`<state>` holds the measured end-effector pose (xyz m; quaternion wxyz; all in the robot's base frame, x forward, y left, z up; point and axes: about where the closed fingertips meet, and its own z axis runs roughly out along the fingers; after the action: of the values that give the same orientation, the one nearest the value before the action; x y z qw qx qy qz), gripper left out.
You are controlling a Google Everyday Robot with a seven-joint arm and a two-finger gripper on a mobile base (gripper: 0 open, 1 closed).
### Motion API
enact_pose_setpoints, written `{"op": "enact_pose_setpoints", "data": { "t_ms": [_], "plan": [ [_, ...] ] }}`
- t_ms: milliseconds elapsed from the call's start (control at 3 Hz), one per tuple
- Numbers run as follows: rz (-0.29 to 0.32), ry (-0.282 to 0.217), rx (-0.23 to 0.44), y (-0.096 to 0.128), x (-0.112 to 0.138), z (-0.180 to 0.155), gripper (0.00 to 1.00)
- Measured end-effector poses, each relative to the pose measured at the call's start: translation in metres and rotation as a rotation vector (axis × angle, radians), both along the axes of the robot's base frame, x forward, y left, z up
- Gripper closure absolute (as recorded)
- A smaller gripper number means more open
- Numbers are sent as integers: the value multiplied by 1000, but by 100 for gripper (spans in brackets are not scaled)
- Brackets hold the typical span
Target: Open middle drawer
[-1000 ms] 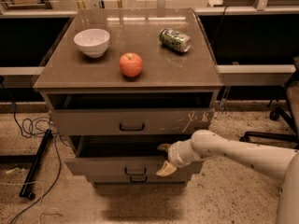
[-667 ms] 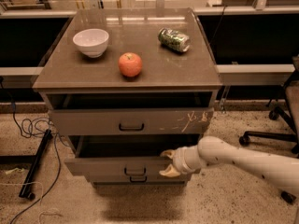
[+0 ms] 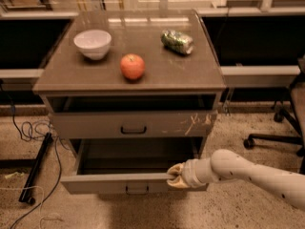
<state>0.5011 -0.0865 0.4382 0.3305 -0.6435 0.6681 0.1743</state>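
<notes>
The middle drawer [image 3: 109,183] is a wide, shallow grey-brown drawer with a plain front and a small black centre handle [image 3: 137,189]. It stands pulled well out of the cabinet, and its dark inside [image 3: 138,156] shows. My gripper [image 3: 174,177] is at the top edge of the drawer front, right of the handle, touching it. My pale arm [image 3: 248,171] comes in from the lower right. The larger drawer front with white scratches [image 3: 133,124] sits above, slightly ajar. The lowest drawer is hidden under the open one.
On the cabinet top [image 3: 95,78] stand a white bowl [image 3: 93,43], a red apple [image 3: 132,66] and a lying green can [image 3: 177,41]. Cables [image 3: 28,128] and a black bar [image 3: 35,168] lie on the floor at left. An office chair base [image 3: 276,140] is at right.
The middle drawer has slid further out toward the camera. My gripper and arm have moved with its front edge, lower in the view.
</notes>
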Motion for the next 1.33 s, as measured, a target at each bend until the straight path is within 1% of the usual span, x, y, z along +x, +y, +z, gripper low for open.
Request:
{"op": "enact_pose_setpoints", "data": {
  "t_ms": [333, 667, 1333],
  "plan": [
    [0, 0, 0, 1, -1, 1, 100],
    [0, 0, 0, 1, -1, 1, 81],
    [0, 0, 0, 1, -1, 1, 35]
  ]
}}
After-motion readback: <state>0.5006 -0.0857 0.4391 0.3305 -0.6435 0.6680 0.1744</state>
